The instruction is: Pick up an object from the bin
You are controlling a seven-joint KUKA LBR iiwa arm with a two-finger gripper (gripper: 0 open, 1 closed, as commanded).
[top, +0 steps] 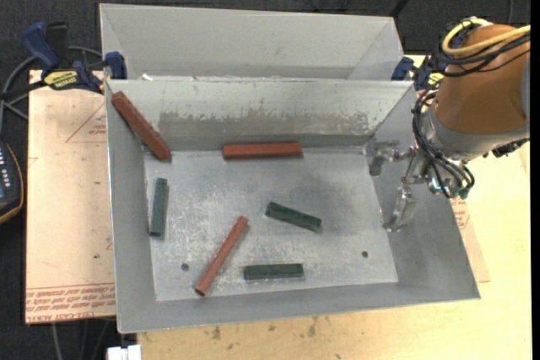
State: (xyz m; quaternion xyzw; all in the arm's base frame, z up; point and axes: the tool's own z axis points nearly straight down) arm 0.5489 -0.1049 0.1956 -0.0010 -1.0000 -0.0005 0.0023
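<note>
Pincer [395, 219] hangs well right of green bar [294, 216].

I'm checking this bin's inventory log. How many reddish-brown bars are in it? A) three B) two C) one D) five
A: there are three, the slanted bar in the back left corner, the bar along the back wall and the diagonal bar near the front; the other bars are dark green.

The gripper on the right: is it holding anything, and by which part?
Nothing. The gripper hangs over the bin floor, apart from the nearest green bar.
</note>
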